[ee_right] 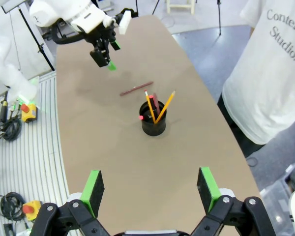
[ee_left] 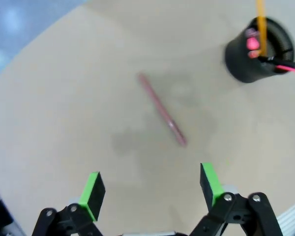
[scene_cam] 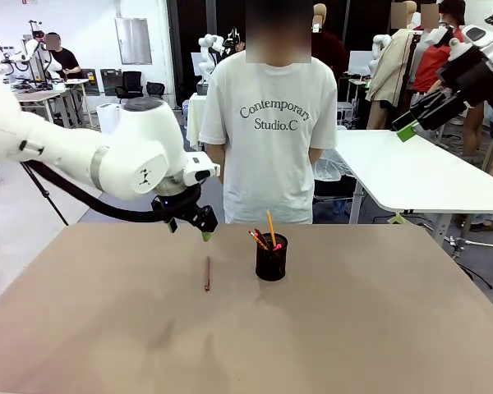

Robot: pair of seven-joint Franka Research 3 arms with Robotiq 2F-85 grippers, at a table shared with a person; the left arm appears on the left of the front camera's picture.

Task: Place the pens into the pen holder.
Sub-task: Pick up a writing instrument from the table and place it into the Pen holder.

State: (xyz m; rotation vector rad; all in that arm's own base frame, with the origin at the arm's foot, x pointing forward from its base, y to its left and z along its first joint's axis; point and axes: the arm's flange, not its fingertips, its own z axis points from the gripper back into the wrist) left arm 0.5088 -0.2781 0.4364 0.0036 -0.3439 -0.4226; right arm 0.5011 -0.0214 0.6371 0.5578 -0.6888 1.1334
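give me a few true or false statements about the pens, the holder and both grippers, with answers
1. A red-brown pen lies flat on the table, outside the pen holder. True.
2. The left gripper is shut on a pen. False: it is open above the table and holds nothing.
3. The pen holder is empty. False: several pens stand in it, among them a yellow-orange pen.
4. The right gripper is open. True.

Red-brown pen point(scene_cam: 206, 273) flat beside holder point(scene_cam: 271, 258) — pens point(scene_cam: 263, 234) inside
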